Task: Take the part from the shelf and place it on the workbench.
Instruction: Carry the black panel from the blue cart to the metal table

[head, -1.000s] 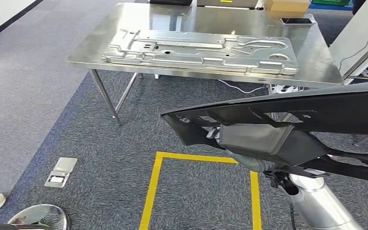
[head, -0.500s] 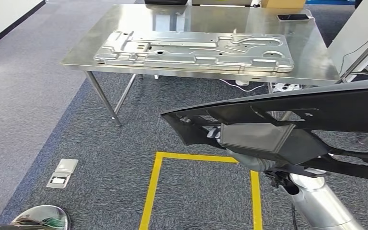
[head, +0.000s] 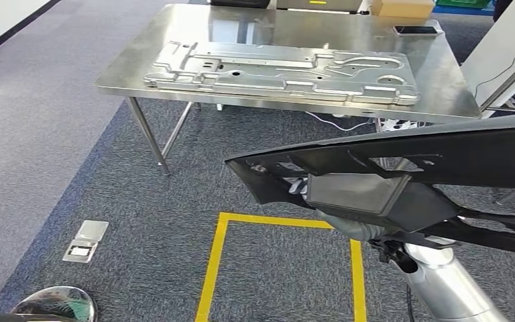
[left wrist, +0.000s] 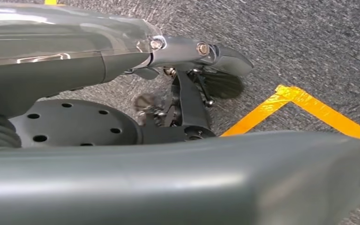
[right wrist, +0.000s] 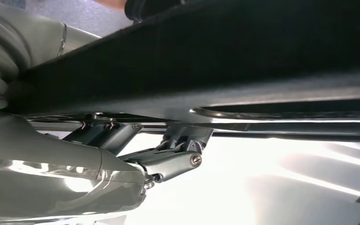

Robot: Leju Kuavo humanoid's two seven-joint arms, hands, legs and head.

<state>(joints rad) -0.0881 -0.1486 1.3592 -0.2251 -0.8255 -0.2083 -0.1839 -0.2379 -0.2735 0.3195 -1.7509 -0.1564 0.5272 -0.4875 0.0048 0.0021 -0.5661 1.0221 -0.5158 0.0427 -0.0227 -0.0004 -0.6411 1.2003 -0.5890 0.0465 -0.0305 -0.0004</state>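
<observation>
One long black part (head: pixel 442 157) fills the near right of the head view, carried by the right arm (head: pixel 446 285) above the carpet floor (head: pixel 107 174), well short of the table. It is a dark moulded panel with ribs and cut-outs, lying roughly level. In the right wrist view the right hand (right wrist: pixel 51 173) sits close under the part (right wrist: pixel 225 51), its fingers (right wrist: pixel 171 161) reaching up to the underside, so the hand grips the part. The left hand (left wrist: pixel 178 70) hangs over the carpet in the left wrist view; its fingers (left wrist: pixel 225 58) have nothing between them, though whether they are spread or curled I cannot tell.

On the floor below the part runs one yellow tape outline (head: pixel 218 255), three sides of it showing. To the near left lies one small metal floor plate (head: pixel 85 240), and at the lower left corner one round shiny base (head: pixel 57 305).

Farther off stands one steel table (head: pixel 141 57) on thin legs. On it lies one large pressed metal panel (head: pixel 281 70), flat and lengthwise. Near the table's far right corner rests one dark phone (head: pixel 414 29), and at the far edge one cardboard box (head: pixel 402 7).
</observation>
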